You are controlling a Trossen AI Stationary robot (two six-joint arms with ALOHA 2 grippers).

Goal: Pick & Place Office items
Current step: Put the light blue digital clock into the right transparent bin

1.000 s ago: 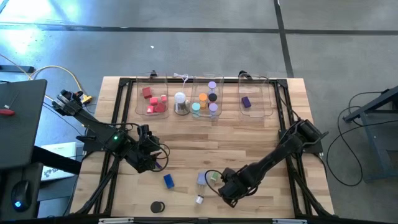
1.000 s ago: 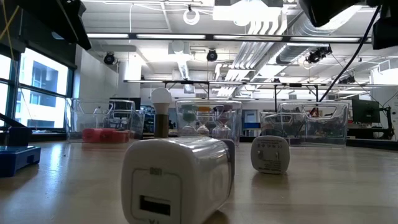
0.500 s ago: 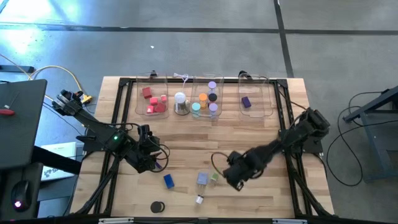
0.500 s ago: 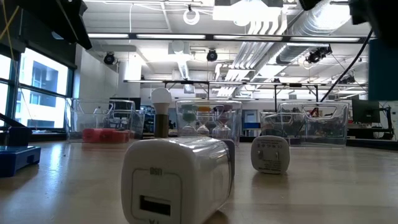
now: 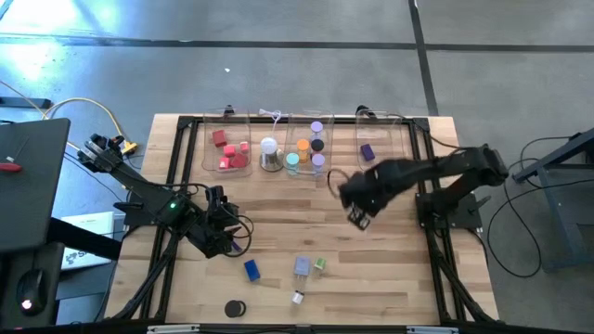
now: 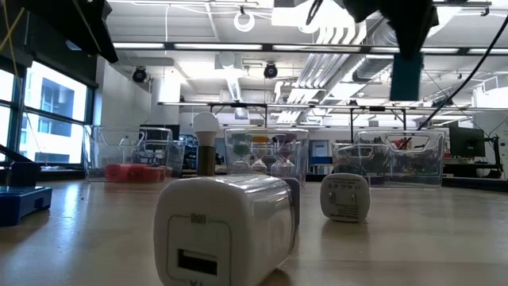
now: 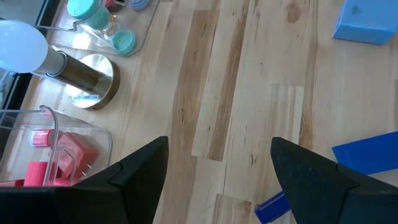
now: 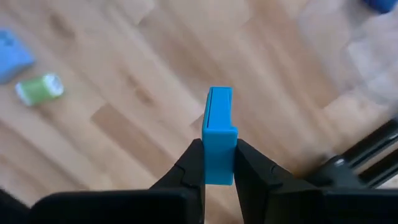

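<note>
My right gripper (image 5: pixel 358 216) hangs above the table's middle right, in front of the clear trays, shut on a small flat blue block (image 8: pixel 219 118); the low view shows the block (image 6: pixel 406 78) high above the table. My left gripper (image 5: pixel 232 243) waits open at the table's left, high over the wood. Loose pieces lie near the near edge: a blue block (image 5: pixel 251 270), a pale blue piece (image 5: pixel 302 267), a green cylinder (image 5: pixel 319 265), a small white piece (image 5: pixel 298 297) and a black disc (image 5: pixel 235 308). My right gripper pinches the blue block between its two fingers (image 8: pixel 191 158) by the block's near end (image 8: pixel 219 149), on its two broad faces. The fingers come from above, pointing almost straight down. The block is lifted clear of the table and sticks out past the fingertips.
Three clear trays stand along the far edge: red pieces (image 5: pixel 229 150), coloured cylinders (image 5: pixel 309 148), a purple piece (image 5: pixel 368 151). A white dome on a silvery base (image 5: pixel 269 154) stands between the first two. A black frame (image 5: pixel 182 176) borders the table. Bare wood lies mid-table.
My right gripper has risen from beside the loose pieces at the near edge and swung toward the far edge, toward the trays, staying shut on the blue block, which now hangs well above the table. The loose pieces have stayed put.
</note>
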